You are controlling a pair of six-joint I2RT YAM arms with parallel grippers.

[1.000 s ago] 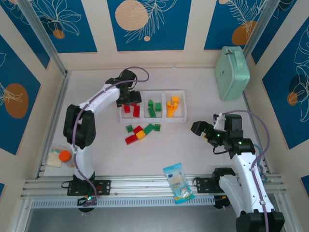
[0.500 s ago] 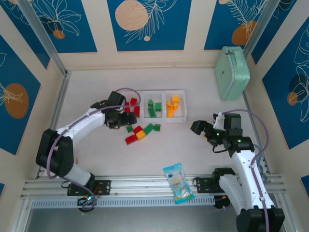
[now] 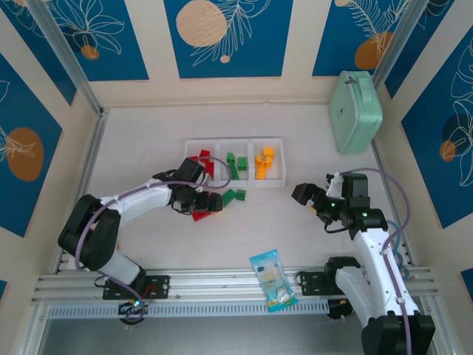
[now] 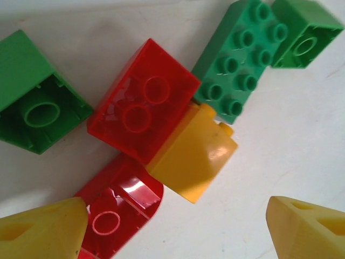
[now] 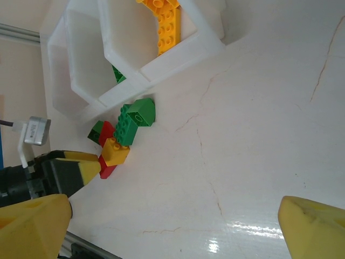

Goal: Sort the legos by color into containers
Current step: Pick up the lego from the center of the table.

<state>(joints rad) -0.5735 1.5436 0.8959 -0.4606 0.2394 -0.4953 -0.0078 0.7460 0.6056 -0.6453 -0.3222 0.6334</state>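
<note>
Loose red, green and yellow legos (image 3: 219, 200) are seen clustered on the surface (image 3: 140, 140), just in front of the containers (image 3: 250, 140), where others are already sorted by colour. The left pincer (image 4: 175, 232) is held wide over that cluster, gripping nothing. The right pincer (image 5: 172, 229) is spread wide and empty, well right of the containers.

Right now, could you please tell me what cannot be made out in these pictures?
Top view: the left claw covers part of the loose bricks, so their count is unclear.
Left wrist view: the lower red brick is cut off by the bottom edge and partly behind a finger.
Right wrist view: the yellow bricks run past the top edge.
</note>
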